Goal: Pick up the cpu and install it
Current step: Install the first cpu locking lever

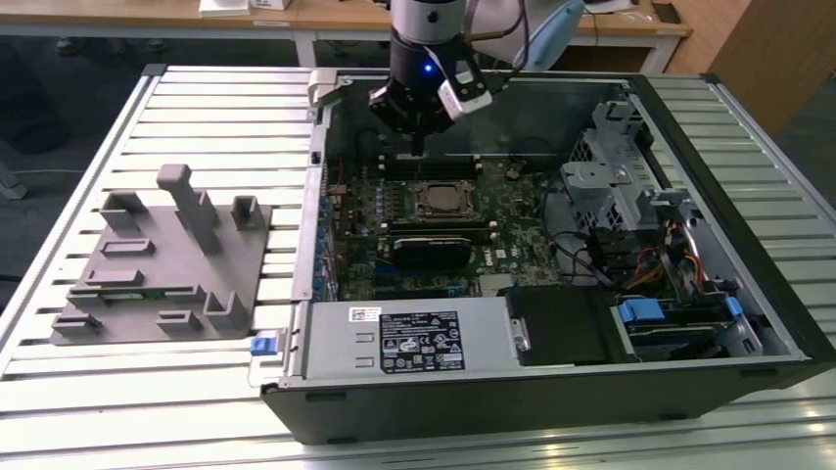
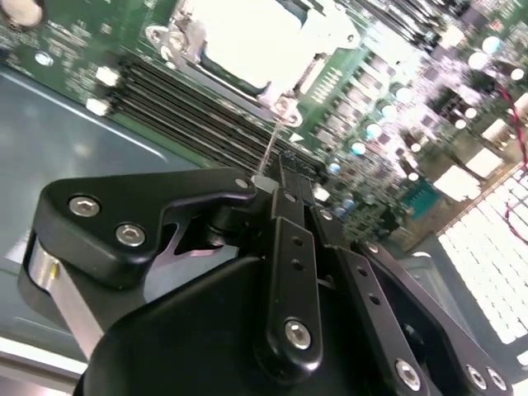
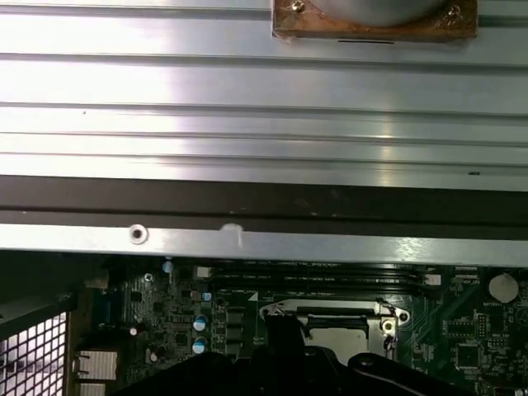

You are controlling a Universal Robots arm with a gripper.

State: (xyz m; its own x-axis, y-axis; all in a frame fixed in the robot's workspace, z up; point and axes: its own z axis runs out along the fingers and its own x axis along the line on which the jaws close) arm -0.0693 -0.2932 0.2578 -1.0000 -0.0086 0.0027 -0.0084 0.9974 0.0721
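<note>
A: Pincer state? Where's the cpu?
B: My black metal gripper (image 1: 415, 145) hangs above the motherboard (image 1: 510, 211), fingers pressed together, holding nothing. Shiny square cpu (image 1: 438, 197) sits in the motherboard's socket. White label (image 1: 409, 337) unreadable.

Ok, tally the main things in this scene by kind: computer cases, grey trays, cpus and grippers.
Computer case: 1
Grey tray: 1
Cpu: 1, inside the case
Gripper: 1, above the case
Total: 4
</note>
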